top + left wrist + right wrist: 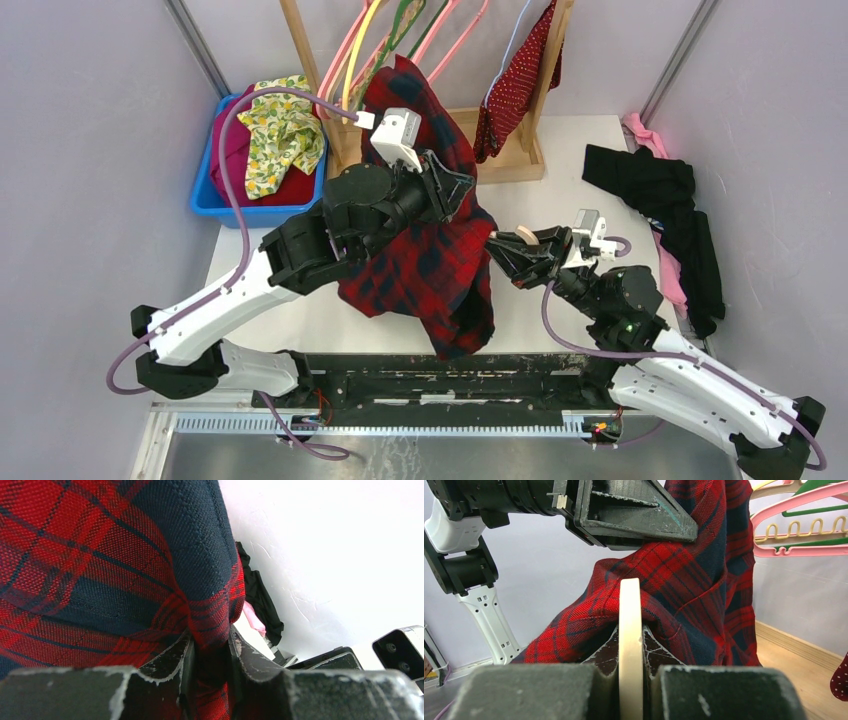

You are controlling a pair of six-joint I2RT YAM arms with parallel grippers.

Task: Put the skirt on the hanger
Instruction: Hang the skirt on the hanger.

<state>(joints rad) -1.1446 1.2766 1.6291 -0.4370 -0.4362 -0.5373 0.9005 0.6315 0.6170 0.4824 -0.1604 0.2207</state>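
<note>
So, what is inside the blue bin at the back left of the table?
In the blue bin, a yellow-and-green printed cloth lies on top. Under it a magenta cloth and a dark red cloth show. The bin's floor, and anything lower down, is covered by these three.

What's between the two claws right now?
The plaid garment hangs between them, as the top view shows. The left claw pinches its cloth, and the right claw grips a wooden hanger.
</note>
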